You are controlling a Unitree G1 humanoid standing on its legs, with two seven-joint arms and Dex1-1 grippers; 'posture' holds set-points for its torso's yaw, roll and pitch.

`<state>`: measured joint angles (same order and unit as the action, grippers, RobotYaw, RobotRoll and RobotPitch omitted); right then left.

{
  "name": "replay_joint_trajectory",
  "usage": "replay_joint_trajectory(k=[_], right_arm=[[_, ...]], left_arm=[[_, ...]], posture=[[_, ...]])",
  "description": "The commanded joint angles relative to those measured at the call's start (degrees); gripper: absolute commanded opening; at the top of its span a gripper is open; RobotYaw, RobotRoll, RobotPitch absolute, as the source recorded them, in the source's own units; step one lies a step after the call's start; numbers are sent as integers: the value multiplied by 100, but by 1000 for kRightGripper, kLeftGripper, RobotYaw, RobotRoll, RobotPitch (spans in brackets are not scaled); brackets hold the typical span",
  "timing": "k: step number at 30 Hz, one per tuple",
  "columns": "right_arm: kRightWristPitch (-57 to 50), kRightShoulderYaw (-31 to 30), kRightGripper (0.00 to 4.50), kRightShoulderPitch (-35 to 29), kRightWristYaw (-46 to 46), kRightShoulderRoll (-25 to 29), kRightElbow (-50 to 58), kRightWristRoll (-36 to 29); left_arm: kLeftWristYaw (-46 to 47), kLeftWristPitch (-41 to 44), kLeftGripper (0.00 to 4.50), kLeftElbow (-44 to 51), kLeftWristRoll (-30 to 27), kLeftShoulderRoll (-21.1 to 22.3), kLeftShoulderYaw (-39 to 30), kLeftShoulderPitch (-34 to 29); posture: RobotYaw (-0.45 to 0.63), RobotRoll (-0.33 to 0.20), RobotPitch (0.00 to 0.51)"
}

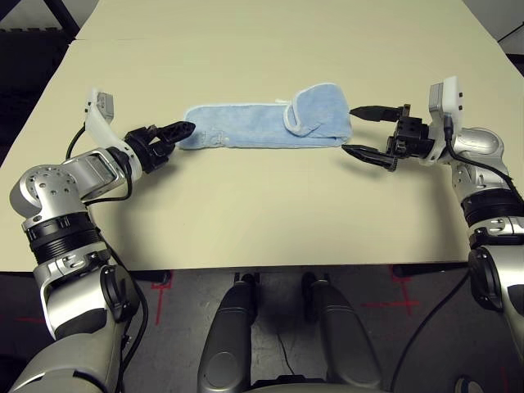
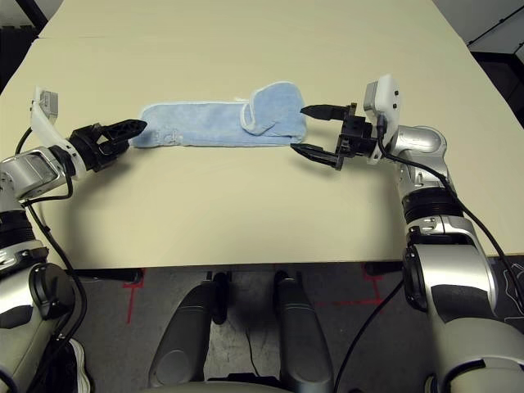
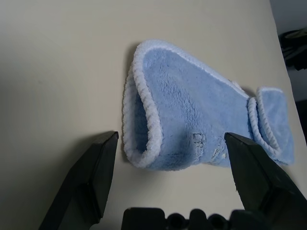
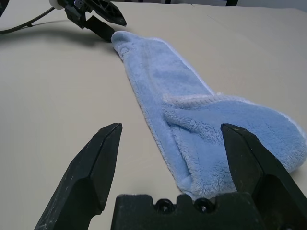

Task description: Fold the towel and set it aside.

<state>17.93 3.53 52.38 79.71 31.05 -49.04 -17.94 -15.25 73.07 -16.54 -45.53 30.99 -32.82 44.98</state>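
- The towel (image 1: 264, 125) lies as a long narrow strip across the bench (image 1: 246, 213), its long axis running from one arm to the other, so each short end faces a set of jaws.
- The left gripper (image 1: 169, 137) has its jaws spread wide and empty, tips just beside the strip's left end; in the left wrist view that rounded, hemmed end (image 3: 144, 120) sits between the two black fingers (image 3: 93, 167), apart from both.
- The right gripper (image 1: 366, 131) is likewise wide and empty, jaws level and pointing at the right end, just beside it.
- At that right end a flap (image 1: 315, 108) is turned back over the strip, thicker there.
- Both arms look equally near; I judge the next fold turns on the left one pinching the left end.
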Motion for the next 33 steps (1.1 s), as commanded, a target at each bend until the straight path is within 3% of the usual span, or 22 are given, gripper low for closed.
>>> replay_joint_trajectory(k=[1, 9, 19, 23, 33], right_arm=[[20, 41, 4459, -125, 1, 39, 118, 49], [51, 29, 4459, -90, -1, 17, 63, 62], [58, 30, 4459, -73, 2, 21, 56, 82], [57, 29, 4459, -67, 3, 23, 55, 95], [45, 31, 4459, -99, 1, 21, 106, 105]], left_arm=[[-61, 304, 4500, 6, -37, 111, 50, -82], [-250, 582, 4500, 48, -73, 431, 44, -145], [-112, 986, 4500, 342, -238, 33, -270, -215], [31, 771, 4500, 228, -166, -244, -330, -60], [259, -100, 4500, -636, 150, -294, -275, 241]], posture=[[56, 0, 261], [66, 0, 258], [61, 0, 260], [59, 0, 259], [53, 0, 261]])
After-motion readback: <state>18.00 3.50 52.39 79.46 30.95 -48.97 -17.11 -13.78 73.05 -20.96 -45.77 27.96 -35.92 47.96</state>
